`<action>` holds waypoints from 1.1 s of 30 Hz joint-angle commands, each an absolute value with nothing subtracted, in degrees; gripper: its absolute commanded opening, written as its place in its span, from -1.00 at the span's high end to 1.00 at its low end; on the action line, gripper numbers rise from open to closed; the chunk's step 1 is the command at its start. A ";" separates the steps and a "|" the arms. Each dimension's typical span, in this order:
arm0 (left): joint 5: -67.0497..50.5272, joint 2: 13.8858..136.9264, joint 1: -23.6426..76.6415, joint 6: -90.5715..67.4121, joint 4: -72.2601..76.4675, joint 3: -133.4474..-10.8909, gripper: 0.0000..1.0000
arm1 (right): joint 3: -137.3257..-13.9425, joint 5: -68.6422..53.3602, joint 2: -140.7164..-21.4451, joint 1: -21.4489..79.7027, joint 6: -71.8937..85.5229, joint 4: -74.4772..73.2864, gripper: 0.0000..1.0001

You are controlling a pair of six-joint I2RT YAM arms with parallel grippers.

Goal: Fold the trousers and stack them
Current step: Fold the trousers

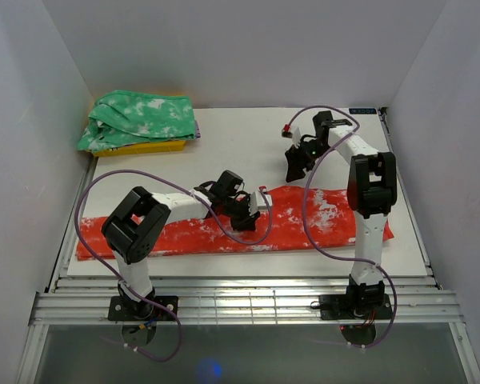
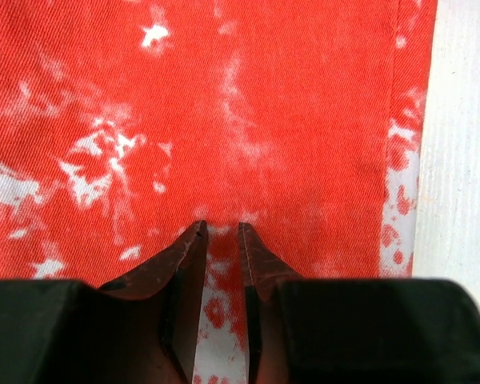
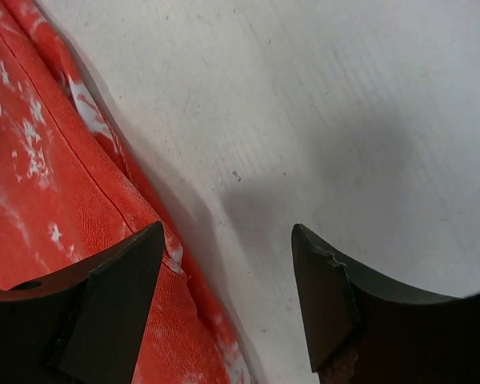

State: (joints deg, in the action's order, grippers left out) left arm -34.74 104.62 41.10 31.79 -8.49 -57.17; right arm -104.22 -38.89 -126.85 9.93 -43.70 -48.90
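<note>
1. The left arm (image 1: pixel 174 205) has white tube links and boxy black joint housings.
2. The right arm (image 1: pixel 366 228) has the same white-and-black build.
3. A thin purple cable (image 1: pixel 78 214) loops loosely along each arm.
4. Each arm stands on a black base plate (image 1: pixel 144 307).
5. The jaws are dark and wedge-shaped, tapering to blunt tips.

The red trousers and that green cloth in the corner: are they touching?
Apart: the top view shows bare white table between the trousers and the green cloth.
</note>
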 commanded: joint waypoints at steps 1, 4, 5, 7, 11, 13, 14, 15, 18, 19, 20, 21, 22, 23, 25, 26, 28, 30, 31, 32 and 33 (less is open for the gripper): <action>-33.49 107.49 42.19 31.46 -18.19 -55.46 0.33 | -105.56 -40.16 -129.36 10.37 -43.24 -55.02 -0.43; -33.22 107.67 42.19 31.29 -18.46 -55.72 0.33 | -106.43 -42.27 -131.91 10.37 -44.20 -58.44 -0.46; -33.31 107.58 42.19 31.38 -18.46 -55.90 0.33 | -106.70 -43.06 -132.45 10.37 -44.64 -59.40 -0.45; -33.22 107.49 42.28 31.20 -18.63 -55.90 0.33 | -107.40 -45.96 -133.32 10.37 -47.35 -63.53 -0.42; -32.96 107.40 42.19 31.11 -18.72 -55.64 0.33 | -109.42 -49.48 -134.91 10.37 -51.41 -70.48 -0.01; -32.61 107.49 42.27 31.11 -18.72 -55.37 0.33 | -111.17 -50.71 -136.14 10.37 -52.73 -74.76 0.15; -32.61 107.40 42.28 31.11 -18.72 -55.28 0.33 | -111.36 -50.97 -136.23 10.37 -53.08 -74.88 0.31; -32.61 107.58 42.28 31.20 -18.81 -55.11 0.33 | -111.18 -51.59 -136.06 10.28 -53.52 -74.88 0.50; -32.26 107.58 42.19 31.38 -18.81 -54.84 0.34 | -111.53 -52.64 -134.91 9.93 -54.05 -74.27 0.84; -32.26 107.67 42.19 31.29 -18.81 -54.67 0.35 | -111.53 -52.82 -134.04 9.67 -53.01 -73.31 0.84; -31.99 107.58 42.27 31.38 -18.72 -54.58 0.37 | -111.27 -52.21 -133.25 9.15 -51.52 -69.21 0.84; -31.91 107.75 42.19 31.38 -18.72 -54.41 0.40 | -110.57 -51.69 -130.89 8.88 -47.50 -65.86 0.84; -31.90 107.75 42.27 31.46 -18.72 -54.32 0.44 | -109.70 -51.07 -129.48 8.53 -45.55 -62.26 0.84; -31.90 107.75 42.28 31.55 -18.72 -54.23 0.47 | -106.47 -49.93 -127.55 7.74 -43.09 -52.83 0.84; -31.90 108.19 42.19 31.47 -18.90 -54.14 0.57 | -100.24 -45.11 -122.10 7.38 -37.63 -43.03 0.85; -32.08 108.37 42.27 31.46 -19.33 -54.23 0.62 | -98.28 -43.26 -120.51 7.47 -37.01 -38.80 0.85; -32.08 108.63 42.28 31.38 -19.51 -54.40 0.73 | -94.68 -38.78 -117.17 7.65 -35.51 -29.12 0.85; -31.99 108.72 42.28 31.38 -19.69 -54.49 0.85 | -90.90 -35.17 -115.76 8.35 -35.77 -24.02 0.85; -31.91 108.89 42.28 31.46 -19.69 -54.49 0.87 | -90.36 -34.63 -115.84 8.70 -37.34 -23.91 0.85; -31.90 108.98 42.19 31.46 -19.77 -54.58 0.91 | -90.26 -34.19 -116.10 9.31 -38.31 -24.60 0.85; -31.82 109.07 42.27 31.46 -19.78 -54.67 0.95 | -90.00 -33.06 -116.89 9.66 -38.93 -25.31 0.85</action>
State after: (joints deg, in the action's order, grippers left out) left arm -33.93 105.21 41.39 31.94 -8.56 -57.78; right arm -90.32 -40.88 -117.54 10.26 -37.71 -39.33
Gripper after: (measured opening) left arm 0.052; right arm 0.107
